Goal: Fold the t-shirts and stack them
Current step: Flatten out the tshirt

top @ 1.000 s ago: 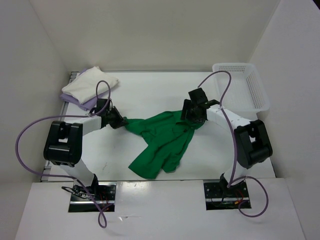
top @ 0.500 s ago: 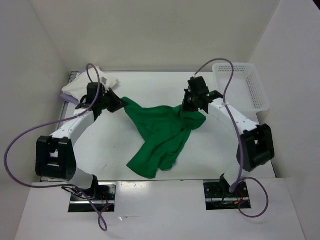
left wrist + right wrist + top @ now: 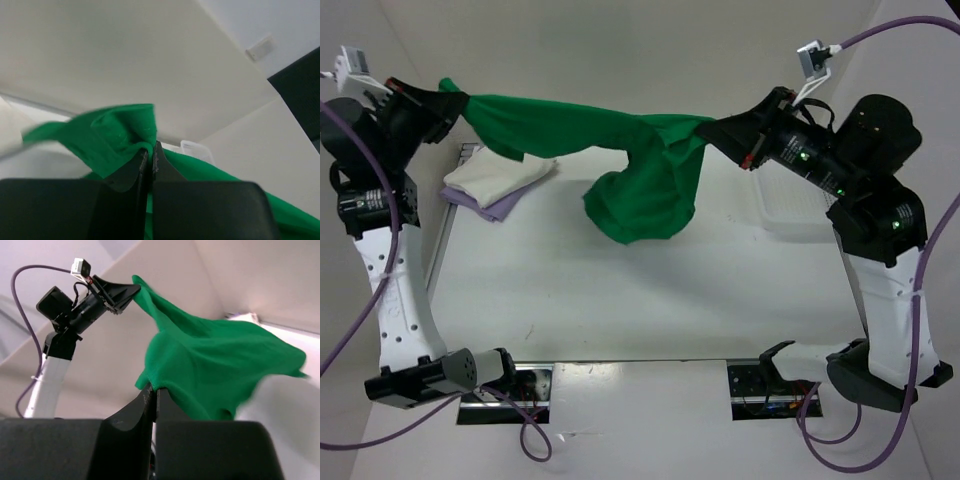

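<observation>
The bright green t-shirt (image 3: 620,140) hangs stretched in the air between both raised arms, its middle sagging in a bunch above the table. My left gripper (image 3: 448,98) is shut on its left end, with cloth pinched at the fingertips (image 3: 150,152). My right gripper (image 3: 712,128) is shut on its right end, the green t-shirt (image 3: 220,365) spreading away from the jaws. A white t-shirt (image 3: 500,172) lies folded on top of a lavender t-shirt (image 3: 492,206) at the table's back left corner.
A white mesh basket (image 3: 790,205) stands at the right side of the table, partly hidden behind my right arm. White walls enclose the table on the left, back and right. Purple cables loop from both arms.
Both arms have risen high and pulled apart, lifting the green t-shirt off the table and stretching it between them. The right gripper closed on the cloth during that time.
</observation>
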`<act>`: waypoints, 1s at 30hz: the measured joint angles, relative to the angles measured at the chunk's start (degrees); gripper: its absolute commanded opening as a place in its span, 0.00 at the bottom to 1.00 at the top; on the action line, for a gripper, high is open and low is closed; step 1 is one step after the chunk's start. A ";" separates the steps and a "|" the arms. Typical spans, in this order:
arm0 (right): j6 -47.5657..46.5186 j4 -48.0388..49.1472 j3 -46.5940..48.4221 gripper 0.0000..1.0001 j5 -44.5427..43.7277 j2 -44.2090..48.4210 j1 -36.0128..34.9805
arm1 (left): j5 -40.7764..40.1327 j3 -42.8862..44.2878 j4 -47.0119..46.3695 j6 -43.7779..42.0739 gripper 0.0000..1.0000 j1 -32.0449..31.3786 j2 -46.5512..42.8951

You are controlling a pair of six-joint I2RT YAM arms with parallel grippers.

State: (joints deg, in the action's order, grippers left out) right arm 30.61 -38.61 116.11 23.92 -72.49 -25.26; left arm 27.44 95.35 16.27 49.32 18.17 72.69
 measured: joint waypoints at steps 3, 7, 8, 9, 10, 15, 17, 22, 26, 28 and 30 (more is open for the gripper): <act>1.55 0.07 2.51 0.00 3.26 0.61 0.39 | -1.29 7.69 3.39 -1.57 0.00 0.09 -1.60; 4.70 1.03 3.43 0.00 9.77 0.90 2.05 | -3.04 16.44 6.71 -3.17 0.00 0.09 -2.16; 5.51 1.44 3.43 0.00 10.99 0.90 2.19 | -3.26 18.21 6.93 -3.56 0.00 0.09 -2.05; 6.12 1.70 3.43 0.00 12.02 0.90 2.27 | -3.45 19.61 7.02 -3.98 0.00 0.09 -1.90; 6.38 1.75 3.43 0.00 12.66 0.90 2.36 | -3.56 20.57 7.06 -4.11 0.00 0.09 -1.64; 5.31 1.79 1.75 0.00 10.56 0.92 4.04 | -2.97 17.27 5.46 -4.15 0.00 0.07 -1.81; 4.72 2.29 -1.07 0.00 9.68 0.11 5.86 | -2.75 11.61 3.91 -4.17 0.00 -0.31 -2.10; 3.76 4.79 -2.86 0.00 8.35 -10.08 10.91 | -3.48 -7.37 1.29 -4.15 0.00 -2.64 -0.66; 2.89 6.10 0.17 0.00 8.13 -27.21 15.45 | -6.91 -20.04 0.74 -4.35 0.00 -5.57 5.11; 2.25 5.79 3.54 0.00 7.10 -37.16 16.76 | -9.03 -22.73 0.57 -4.42 0.00 -7.06 9.01; 1.79 4.31 7.21 0.00 4.98 -46.77 17.38 | -10.75 -23.47 -0.48 -4.39 0.00 -8.63 13.44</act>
State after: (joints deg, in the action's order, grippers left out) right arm 32.40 -34.30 123.33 28.91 -119.26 -7.88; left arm 16.69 71.88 15.79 44.93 9.54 86.13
